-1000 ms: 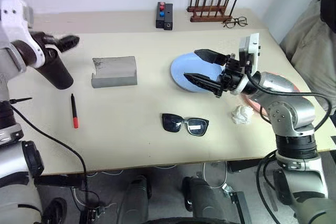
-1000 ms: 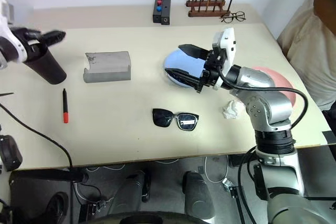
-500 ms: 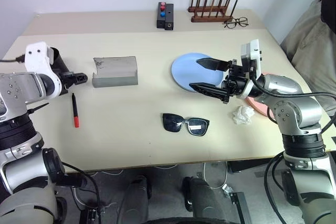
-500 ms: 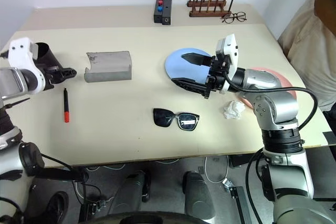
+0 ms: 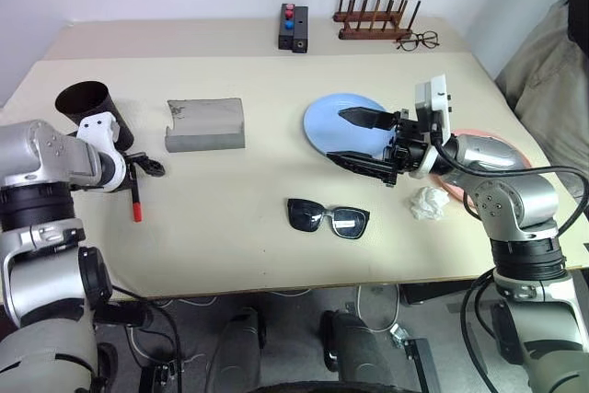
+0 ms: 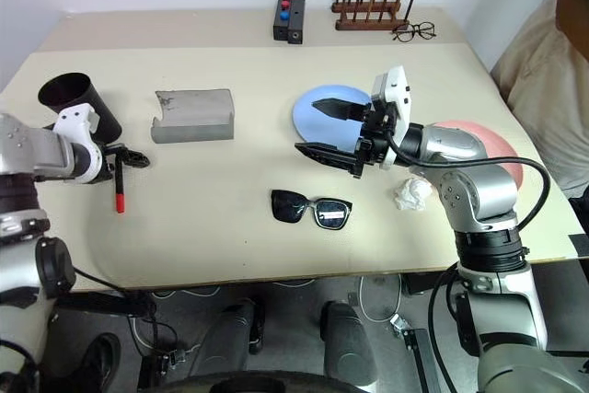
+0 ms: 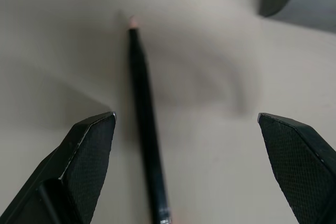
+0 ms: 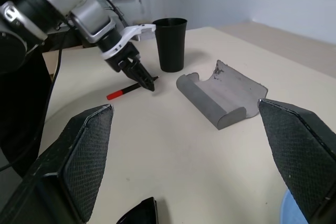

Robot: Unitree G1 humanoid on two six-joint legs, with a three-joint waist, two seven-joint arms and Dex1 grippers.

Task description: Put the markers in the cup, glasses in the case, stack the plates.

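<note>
At the far edge of the worktop (image 5: pixel 239 246), a wooden peg rack (image 5: pixel 373 20), clear eyeglasses (image 5: pixel 419 40) and a black box (image 5: pixel 294 28) are standing well apart from the work. A crumpled white wad (image 5: pixel 427 202) is lying beside the pink plate (image 6: pixel 479 135).

The left gripper (image 7: pixel 194 129) is hovering over the black, red-ended marker (image 5: pixel 135 198) – its 2 fingers spread wide, holding nothing. The right gripper (image 5: pixel 363 140) – fingers wide, empty – is hanging over the blue plate (image 5: pixel 327 121).

The cup (image 5: pixel 87 108), grey case (image 5: pixel 204 124) and sunglasses (image 5: pixel 328 218) are lying apart.

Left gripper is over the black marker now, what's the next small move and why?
Probably ease the left gripper straight down and close on the black marker. Its fingers stand open, with the marker lying flat on the table between them, nearer one finger and not yet touched. The cup stands upright close by, ready to receive it.
</note>
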